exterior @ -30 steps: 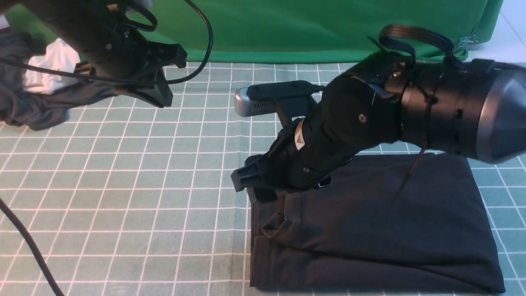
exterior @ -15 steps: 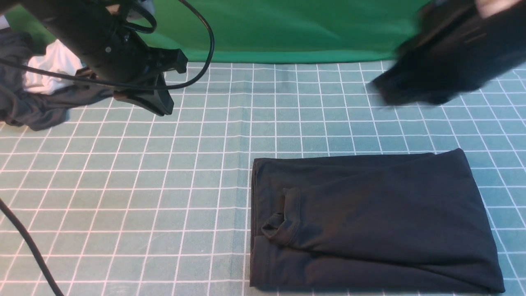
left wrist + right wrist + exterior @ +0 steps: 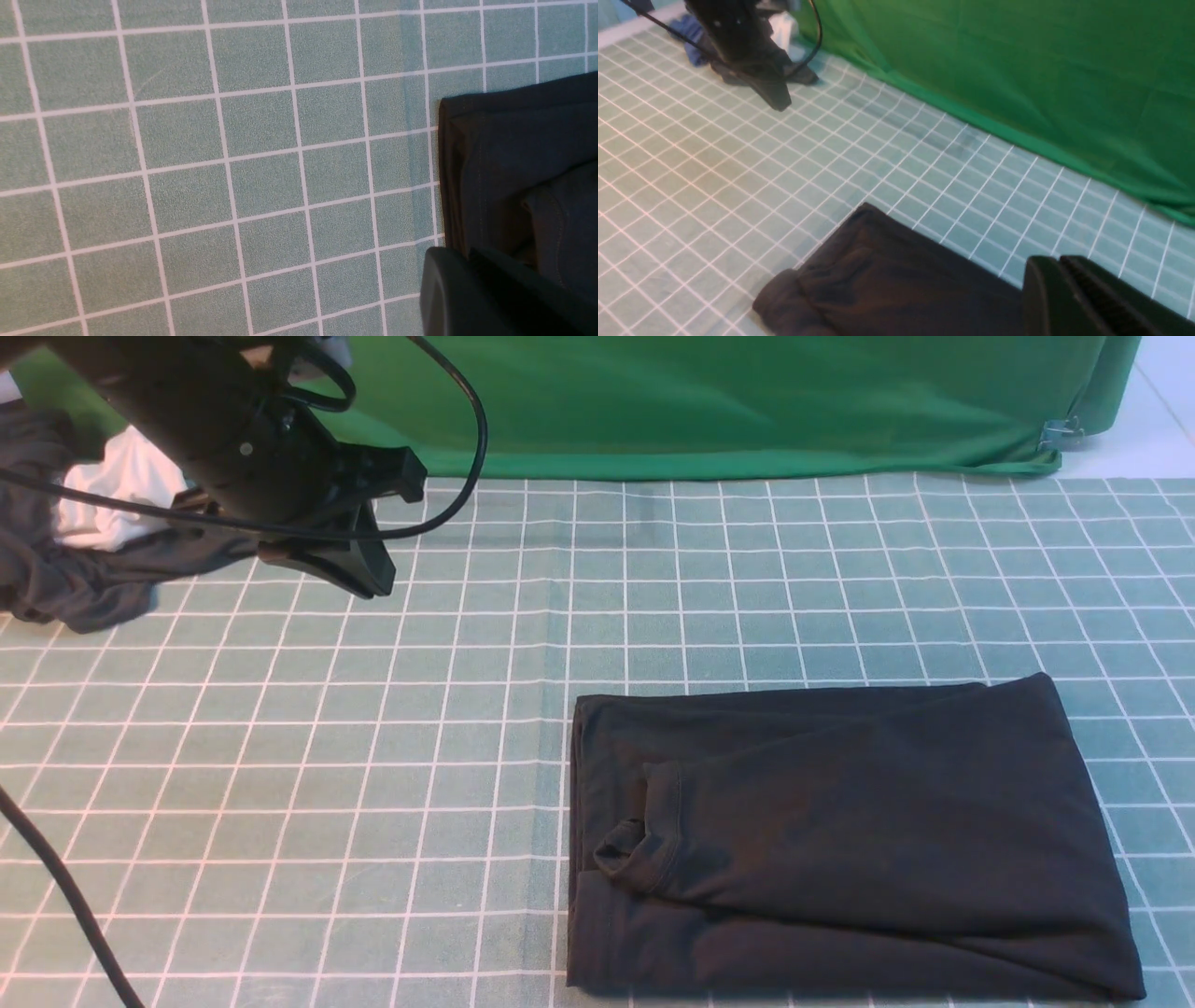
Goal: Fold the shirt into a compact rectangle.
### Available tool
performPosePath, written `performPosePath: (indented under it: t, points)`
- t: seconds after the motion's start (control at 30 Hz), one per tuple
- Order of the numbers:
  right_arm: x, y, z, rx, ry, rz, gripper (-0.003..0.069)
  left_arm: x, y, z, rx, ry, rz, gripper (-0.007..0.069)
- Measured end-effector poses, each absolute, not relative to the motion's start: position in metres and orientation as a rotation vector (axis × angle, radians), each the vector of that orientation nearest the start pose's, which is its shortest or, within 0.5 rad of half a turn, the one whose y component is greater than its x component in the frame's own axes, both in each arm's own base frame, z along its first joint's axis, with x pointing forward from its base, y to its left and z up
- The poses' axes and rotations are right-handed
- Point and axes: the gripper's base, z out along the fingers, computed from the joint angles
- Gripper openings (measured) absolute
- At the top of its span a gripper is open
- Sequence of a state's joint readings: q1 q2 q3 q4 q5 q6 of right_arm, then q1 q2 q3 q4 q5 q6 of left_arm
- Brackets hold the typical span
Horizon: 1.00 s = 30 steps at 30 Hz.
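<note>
Open mat (image 3: 280, 756) left of shirt (image 3: 840, 840)

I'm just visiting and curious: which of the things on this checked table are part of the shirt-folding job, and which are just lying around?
Part of the job:
- the shirt, black, folded into a rectangle on the checked mat

Just lying about:
- the dark garment bunched at the far left corner
- the white cloth lying with it
- the green backdrop behind the table

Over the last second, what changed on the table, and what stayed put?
The right arm pulled away from the shirt, swinging up and back to the right and out of the front view. Its hand, which had been open above the fold's left edge, came away shut and empty. The shirt stayed a folded rectangle. The left hand stayed raised, shut, near the dark garment with white cloth.
</note>
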<state>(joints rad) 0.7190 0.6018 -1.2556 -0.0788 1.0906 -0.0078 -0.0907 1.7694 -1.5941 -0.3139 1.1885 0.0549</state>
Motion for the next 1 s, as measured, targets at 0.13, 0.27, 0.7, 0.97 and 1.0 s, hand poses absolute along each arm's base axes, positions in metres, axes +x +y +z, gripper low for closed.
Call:
performPosePath:
  t: [0.13, 0.27, 0.7, 0.97, 1.0]
  points:
    - [0.035, 0.024, 0.412, -0.671, 1.696, 0.401, 0.0024, 0.369, -0.06, 0.309, 0.11, 2.808, -0.442, 0.0013]
    - [0.047, 0.036, 0.363, -0.664, 1.616, 0.421, 0.0024, 0.369, -0.06, 0.309, 0.113, 2.807, -0.442, 0.0013]
    - [0.056, 0.046, 0.339, -0.647, 1.528, 0.442, 0.0036, 0.369, -0.06, 0.309, 0.127, 2.804, -0.44, 0.0013]
    - [0.056, 0.046, 0.339, -0.643, 1.526, 0.444, 0.0049, 0.368, -0.059, 0.309, 0.149, 2.818, -0.429, 0.0013]
    - [0.056, 0.046, 0.339, -0.643, 1.526, 0.444, 0.0054, 0.368, -0.059, 0.309, 0.151, 2.818, -0.427, 0.0013]
